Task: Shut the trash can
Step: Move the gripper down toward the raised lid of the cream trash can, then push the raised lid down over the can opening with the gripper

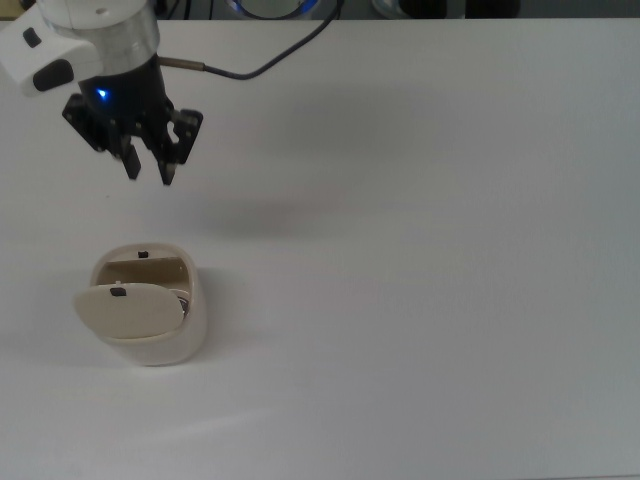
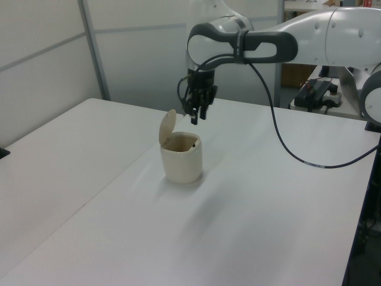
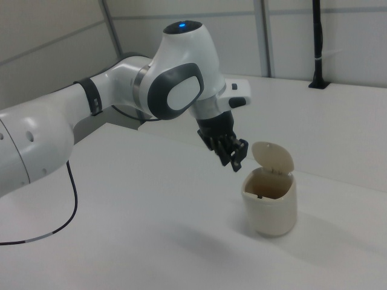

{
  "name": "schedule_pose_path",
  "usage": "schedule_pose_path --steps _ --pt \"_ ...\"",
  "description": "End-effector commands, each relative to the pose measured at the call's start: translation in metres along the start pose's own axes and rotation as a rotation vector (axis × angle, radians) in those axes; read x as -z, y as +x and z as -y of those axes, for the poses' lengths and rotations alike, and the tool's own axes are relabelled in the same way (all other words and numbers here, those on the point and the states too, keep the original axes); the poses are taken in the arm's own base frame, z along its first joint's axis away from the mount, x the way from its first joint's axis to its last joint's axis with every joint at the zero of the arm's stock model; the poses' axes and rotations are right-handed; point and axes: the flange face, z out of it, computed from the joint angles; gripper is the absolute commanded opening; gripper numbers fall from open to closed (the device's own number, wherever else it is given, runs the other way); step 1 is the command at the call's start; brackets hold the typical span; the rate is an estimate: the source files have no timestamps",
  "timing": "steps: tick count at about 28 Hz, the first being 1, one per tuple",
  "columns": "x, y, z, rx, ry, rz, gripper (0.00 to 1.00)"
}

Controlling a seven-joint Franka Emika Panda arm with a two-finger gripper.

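The trash can (image 1: 160,335) is a small cream-white bin standing on the white table, also visible in the left view (image 2: 181,159) and the right view (image 3: 270,205). Its hinged lid (image 1: 125,310) stands raised, and the tan inside shows; a small black tab sits on the lid. My gripper (image 1: 148,174) hangs in the air, points down and is open, with a narrow gap and nothing between its fingers. It is apart from the bin, above and beyond the bin's rim in the top view. In the left view the gripper (image 2: 195,117) is just above the rim and to the right of the lid (image 2: 168,126).
The white table (image 1: 420,260) stretches wide to the top view's right. A black cable (image 2: 286,143) hangs from the arm over the table. Grey partition walls (image 2: 53,65) stand behind. A black post (image 3: 317,45) rises at the right view's far right.
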Motion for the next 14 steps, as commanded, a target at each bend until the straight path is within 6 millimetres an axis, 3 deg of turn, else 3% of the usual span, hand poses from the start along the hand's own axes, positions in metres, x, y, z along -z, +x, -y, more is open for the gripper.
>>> schedule_pose_path --steps 1,8,14 --pt "0.004 0.013 0.007 -0.027 0.009 -0.121 0.00" --pt "0.008 0.030 0.007 -0.020 -0.004 -0.275 0.00" --pt "-0.008 0.045 0.007 0.014 -0.056 -0.379 0.00"
